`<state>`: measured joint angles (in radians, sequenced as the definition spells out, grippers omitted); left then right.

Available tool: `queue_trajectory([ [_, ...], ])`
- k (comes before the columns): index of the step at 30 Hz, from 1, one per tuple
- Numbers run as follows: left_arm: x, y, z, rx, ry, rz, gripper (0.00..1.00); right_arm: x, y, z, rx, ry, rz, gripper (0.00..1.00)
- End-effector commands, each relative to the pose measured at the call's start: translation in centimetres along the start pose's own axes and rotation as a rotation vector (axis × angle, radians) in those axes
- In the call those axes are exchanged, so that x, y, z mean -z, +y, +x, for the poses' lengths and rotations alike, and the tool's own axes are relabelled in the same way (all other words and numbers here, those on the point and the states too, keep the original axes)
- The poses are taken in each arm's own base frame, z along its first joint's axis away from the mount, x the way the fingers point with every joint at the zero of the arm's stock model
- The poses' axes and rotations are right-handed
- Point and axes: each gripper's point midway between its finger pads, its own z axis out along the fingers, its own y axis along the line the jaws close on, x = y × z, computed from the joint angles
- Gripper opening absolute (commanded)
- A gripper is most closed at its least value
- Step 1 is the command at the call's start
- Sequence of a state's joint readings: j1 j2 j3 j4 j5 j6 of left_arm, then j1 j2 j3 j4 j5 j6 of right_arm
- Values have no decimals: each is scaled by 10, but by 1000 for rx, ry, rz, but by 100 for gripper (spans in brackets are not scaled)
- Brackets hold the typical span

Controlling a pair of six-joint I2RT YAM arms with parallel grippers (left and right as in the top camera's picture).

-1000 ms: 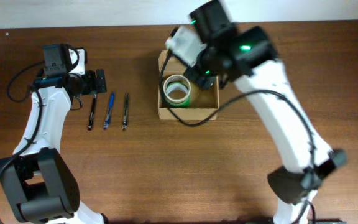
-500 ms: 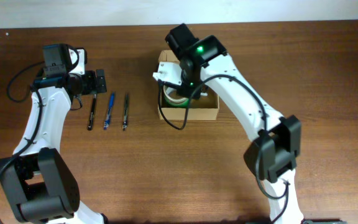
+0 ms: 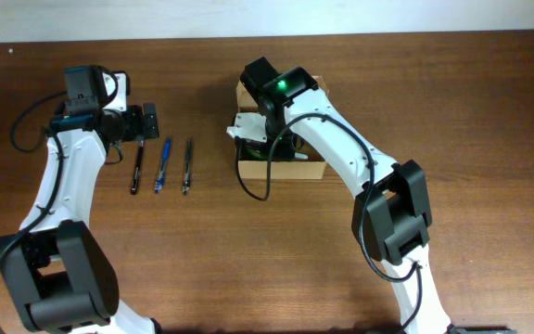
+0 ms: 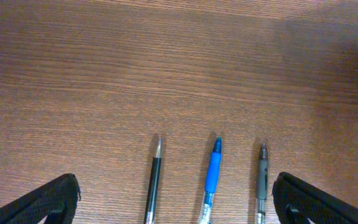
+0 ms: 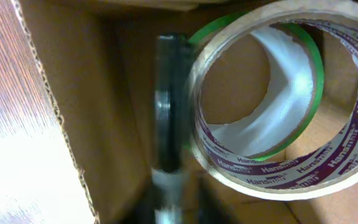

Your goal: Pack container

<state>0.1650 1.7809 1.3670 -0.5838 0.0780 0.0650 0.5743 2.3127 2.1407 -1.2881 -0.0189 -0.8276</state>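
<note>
**Inspector:** State of the left gripper point(image 4: 176, 186)?
**Recorder:** Spread wide above three pens point(image 4: 211, 180) lying side by side on the tabletop point(image 3: 489, 111), clear of them.
**Inspector:** Where is the container point(image 3: 306, 170)?
**Recorder:** Mid-tabletop, open. A tape roll point(image 5: 260, 168) lies inside, and a blurred dark pen is held in the right gripper's fingers.
**Inspector:** And the right gripper point(image 3: 269, 141)?
**Recorder:** Lowered into the container. Nearly closed; whether it is beginning to open, I cannot tell.

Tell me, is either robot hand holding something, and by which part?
The left gripper is open and empty above three pens. The right gripper is inside the container, holding a dark pen in its fingers.
</note>
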Motion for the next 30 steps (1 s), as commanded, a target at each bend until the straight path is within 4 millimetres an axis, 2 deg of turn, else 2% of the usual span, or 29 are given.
queue_trajectory([
  [1, -2, 2, -3, -16, -3, 1, 99, -1, 4, 0, -34, 9, -1, 44],
  [3, -2, 2, -3, -16, -3, 1, 99, 6, 4, 0, -59, 4, 7, 48],
  [6, -2, 2, -3, -16, -3, 1, 99, 29, 1, -2, -85, -28, 45, 52],
  [7, -2, 2, -3, -16, -3, 2, 99, 51, 0, -4, -107, -64, 78, 54],
  [9, -2, 1, -4, -15, -4, 5, 99, 79, -1, -5, -132, -109, 121, 54],
  [10, -2, 0, -6, -17, -12, 9, 99, 103, -2, -3, -153, -141, 167, 56],
  [11, -2, -1, -7, -19, -19, 12, 99, 119, -3, -1, -159, -159, 198, 56],
  [12, -2, -1, -7, -19, -19, 13, 99, 142, -6, 4, -188, -189, 248, 59],
  [13, -2, -2, -7, -21, -19, 14, 99, 157, -7, 7, -207, -211, 278, 62],
  [16, -3, -2, -9, -24, -25, 11, 99, 221, -16, 31, -344, -332, 393, 69],
  [19, -7, -2, -8, -23, -19, 12, 99, 278, -30, 72, -547, -452, 500, 78],
  [20, -7, -3, -6, -22, -12, 13, 99, 289, -34, 83, -602, -477, 524, 79],
  [21, -5, -3, -3, -21, 3, 14, 99, 304, -41, 103, -692, -511, 558, 80],
  [22, 1, -4, 2, -19, 30, 15, 99, 321, -50, 136, -841, -549, 601, 81],
  [23, 6, -4, 5, -18, 48, 17, 99, 328, -56, 157, -939, -564, 620, 82],
  [26, 28, -6, -7, -24, 18, 15, 99, 333, -65, 216, -1210, -574, 645, 83],
  [27, 51, -7, -16, -59, -1, 14, 99, 327, -67, 256, -1385, -562, 622, 85],
  [30, 86, -10, -24, -69, 8, 15, 99, 307, -62, 306, -1608, -527, 537, 89],
])
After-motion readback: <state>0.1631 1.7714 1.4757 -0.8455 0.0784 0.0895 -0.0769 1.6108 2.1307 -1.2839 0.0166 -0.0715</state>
